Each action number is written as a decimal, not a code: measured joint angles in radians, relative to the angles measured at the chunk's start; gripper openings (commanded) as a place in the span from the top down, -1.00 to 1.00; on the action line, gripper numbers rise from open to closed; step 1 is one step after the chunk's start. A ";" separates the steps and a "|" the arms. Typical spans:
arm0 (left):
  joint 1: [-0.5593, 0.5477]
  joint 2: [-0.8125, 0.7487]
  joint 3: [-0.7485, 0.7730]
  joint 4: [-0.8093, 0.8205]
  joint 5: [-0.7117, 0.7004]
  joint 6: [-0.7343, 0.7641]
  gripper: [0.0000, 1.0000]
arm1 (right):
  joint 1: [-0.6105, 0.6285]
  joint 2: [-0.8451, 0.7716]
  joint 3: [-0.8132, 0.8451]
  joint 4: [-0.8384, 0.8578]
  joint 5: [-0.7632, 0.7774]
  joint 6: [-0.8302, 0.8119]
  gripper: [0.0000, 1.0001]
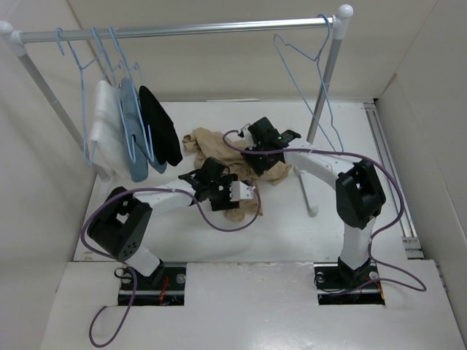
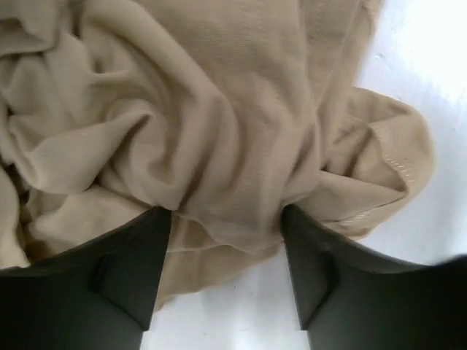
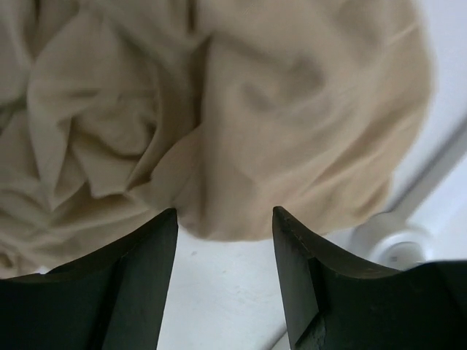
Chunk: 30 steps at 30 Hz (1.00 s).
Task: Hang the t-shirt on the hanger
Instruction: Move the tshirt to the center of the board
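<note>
Step = first grab: t-shirt [image 1: 206, 142] lies crumpled mid-table [image 1: 292, 233], hanger [image 1: 319, 57] hangs bare on rail [image 1: 182, 30], well apart; left gripper [image 2: 226, 219] & right gripper [image 3: 225, 219] straddle folds at mid-width, can't tell if pinched; next prob needs firm pinch, lift, find neck.

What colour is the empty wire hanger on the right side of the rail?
Light blue. The hanger shows best in the top external view.

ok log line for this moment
t-shirt: crumpled on table | hanger: bare, on rail | left gripper: open over cloth | right gripper: open over cloth
</note>
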 measured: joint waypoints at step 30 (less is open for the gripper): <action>0.163 -0.867 -0.221 -0.913 -0.348 0.575 -0.02 | 0.055 -0.427 -0.509 0.003 -0.162 0.227 1.00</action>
